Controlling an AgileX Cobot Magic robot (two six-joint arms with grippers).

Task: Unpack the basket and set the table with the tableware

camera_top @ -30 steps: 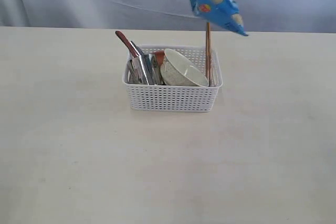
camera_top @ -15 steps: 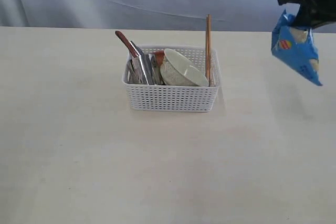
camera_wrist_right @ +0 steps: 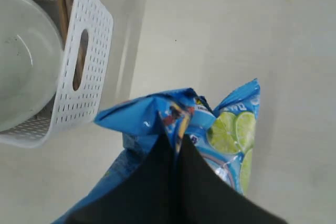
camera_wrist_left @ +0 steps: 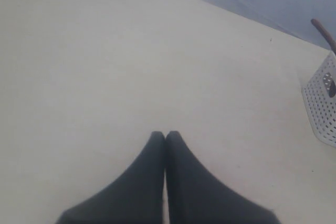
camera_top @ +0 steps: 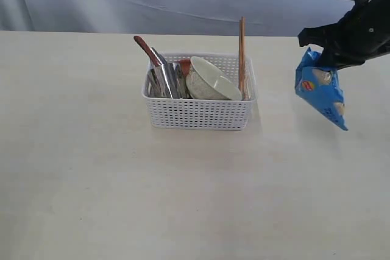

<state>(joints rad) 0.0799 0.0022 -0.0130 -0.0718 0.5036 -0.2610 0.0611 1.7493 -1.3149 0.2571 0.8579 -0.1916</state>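
Nearly vertical chopsticks [camera_top: 242,53] inside the basket [camera_top: 201,114]

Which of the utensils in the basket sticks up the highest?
The wooden chopsticks, standing upright at the basket's right end in the exterior view; the spoon handle leans lower.

A broad, flat, pale beige table [camera_top: 91,168] with a light-wood tone spreads across the whole exterior view, its surface matt and plain. Directly on it stands a white rectangular plastic basket [camera_top: 200,114] with perforated lattice sides, upright and flat on its base, set a little behind the table's middle with a long side facing the camera. A faint shadow falls on the table just right of the basket.
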